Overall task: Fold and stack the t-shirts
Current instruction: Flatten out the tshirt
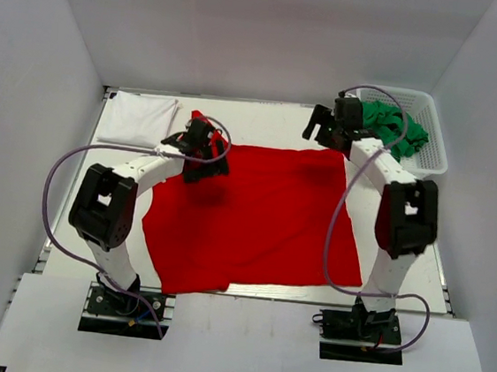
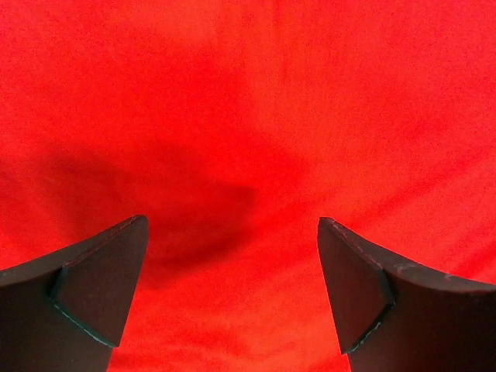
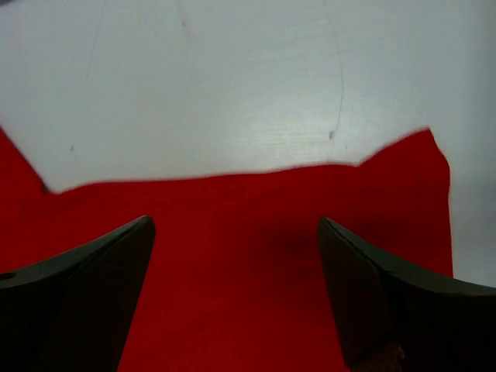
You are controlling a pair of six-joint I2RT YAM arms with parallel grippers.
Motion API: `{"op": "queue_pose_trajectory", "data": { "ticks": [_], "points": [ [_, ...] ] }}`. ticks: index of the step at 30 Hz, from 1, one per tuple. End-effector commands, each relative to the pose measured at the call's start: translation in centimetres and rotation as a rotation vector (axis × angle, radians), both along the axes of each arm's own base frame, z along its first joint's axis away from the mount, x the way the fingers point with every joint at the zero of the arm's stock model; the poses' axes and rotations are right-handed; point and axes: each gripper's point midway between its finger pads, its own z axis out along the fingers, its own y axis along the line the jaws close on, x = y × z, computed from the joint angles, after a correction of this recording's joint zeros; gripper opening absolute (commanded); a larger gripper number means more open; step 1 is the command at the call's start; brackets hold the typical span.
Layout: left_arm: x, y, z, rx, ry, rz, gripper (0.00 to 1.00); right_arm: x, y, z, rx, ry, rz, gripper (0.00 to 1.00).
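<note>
Red shirt (image 1: 253,222) lies spread flat mid-table, with the left claw (image 2: 232,229) spread wide and empty low over its far-left part, and the right claw (image 3: 236,225) likewise spread over the far hem near the right corner. To fold well, I'd say both should bite the hem at matching corners and lift together, keeping the edge straight. White table (image 1: 418,266), plain white walls (image 1: 247,35) around; white shirt (image 1: 137,119) folded far left, green shirts (image 1: 397,129) in the basket (image 1: 437,152) far right.

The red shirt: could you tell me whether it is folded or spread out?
Spread out. The red shirt lies as one wide flat sheet on the table, much wider than the folded white shirt beside it.
</note>
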Motion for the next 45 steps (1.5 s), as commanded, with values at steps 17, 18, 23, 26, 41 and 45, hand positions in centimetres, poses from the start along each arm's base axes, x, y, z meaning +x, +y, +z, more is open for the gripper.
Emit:
{"op": "queue_pose_trajectory", "data": {
  "ticks": [17, 18, 23, 26, 41, 45],
  "points": [
    [14.3, 8.1, 1.8, 0.276, -0.228, 0.24, 0.99, -15.7, 0.6, -6.1, 0.084, 0.251, 0.156, 0.9],
    [14.2, 8.2, 1.4, 0.279, -0.22, 0.238, 0.96, -15.7, 0.7, -6.2, 0.082, 0.26, 0.163, 0.9],
    [16.2, 9.9, -0.7, 0.253, -0.22, 0.272, 0.91, -15.7, 0.7, -6.9, 0.077, 0.279, 0.167, 0.9],
    [17.4, 9.4, -0.7, 0.219, -0.23, 0.251, 0.89, -15.8, 0.6, -7.5, 0.074, 0.301, 0.163, 0.9],
    [18.1, 7.5, 0.2, 0.145, -0.2, 0.189, 0.81, -15.8, 0.5, -9.2, 0.058, 0.353, 0.155, 0.9],
    [17.0, 8.8, 2.3, 0.235, -0.189, 0.221, 0.81, -15.9, 0.5, -9.3, 0.055, 0.354, 0.162, 0.9]
  ]
}}
